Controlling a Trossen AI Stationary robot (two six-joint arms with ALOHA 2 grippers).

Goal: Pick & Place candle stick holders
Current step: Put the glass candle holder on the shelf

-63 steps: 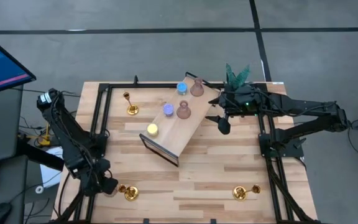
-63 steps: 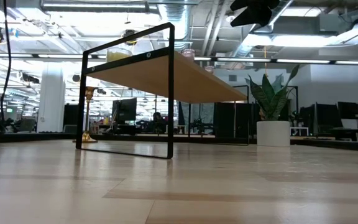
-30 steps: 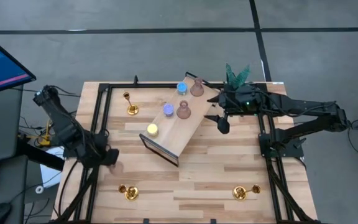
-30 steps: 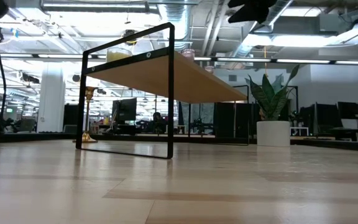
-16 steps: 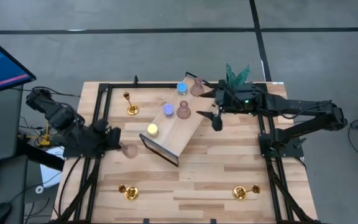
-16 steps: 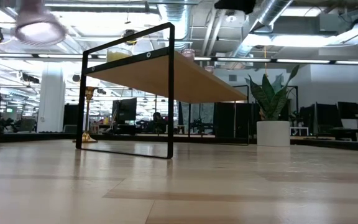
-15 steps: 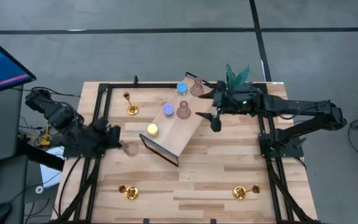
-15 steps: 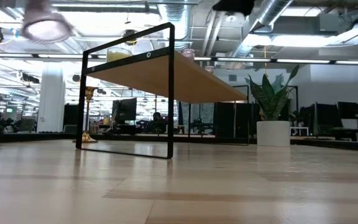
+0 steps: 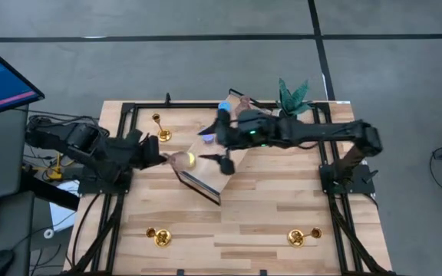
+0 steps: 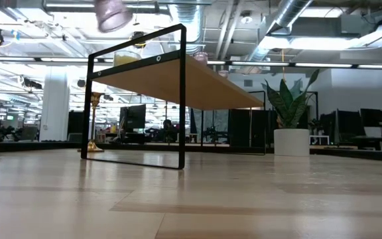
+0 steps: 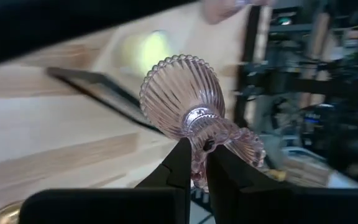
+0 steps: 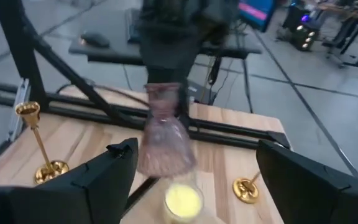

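Observation:
My left gripper point(image 9: 162, 158) is shut on a dusty-pink ribbed candle stick holder point(image 9: 179, 159), held in the air at the near-left end of the slanted wooden shelf point(image 9: 206, 178). The holder also shows in the low view point(image 10: 113, 14) and the right wrist view point(image 12: 163, 140). My right gripper point(image 9: 217, 151) hovers open and empty over the shelf, facing the pink holder. A yellow holder point(image 9: 192, 159) stands on the shelf between the two grippers. A blue holder point(image 9: 223, 108) stands at the shelf's far end. Gold stemmed holders are on the table at the far left point(image 9: 160, 127), near left point(image 9: 158, 236) and near right point(image 9: 304, 236). My left gripper pinches the rim of the pink holder's smaller flared end, beyond its narrow waist point(image 11: 197, 118), with its two fingers point(image 11: 182, 165). The fingers come slanting down from the table's left. The holder is lifted clear, tipped over and sticking out ahead of the fingertips.
A green plant in a white pot point(image 9: 292, 92) stands at the table's far right, behind my right arm. The shelf's black frame point(image 10: 181, 99) stands on the table. A monitor point(image 9: 2, 73) is off the table's left side. Bare wood lies along the near edge.
My left gripper has carried the pink holder up from the table's near left, toward the far edge and right, to the shelf's near-left end. My right gripper has swung from beside the plant toward the table's left, over the shelf, staying open.

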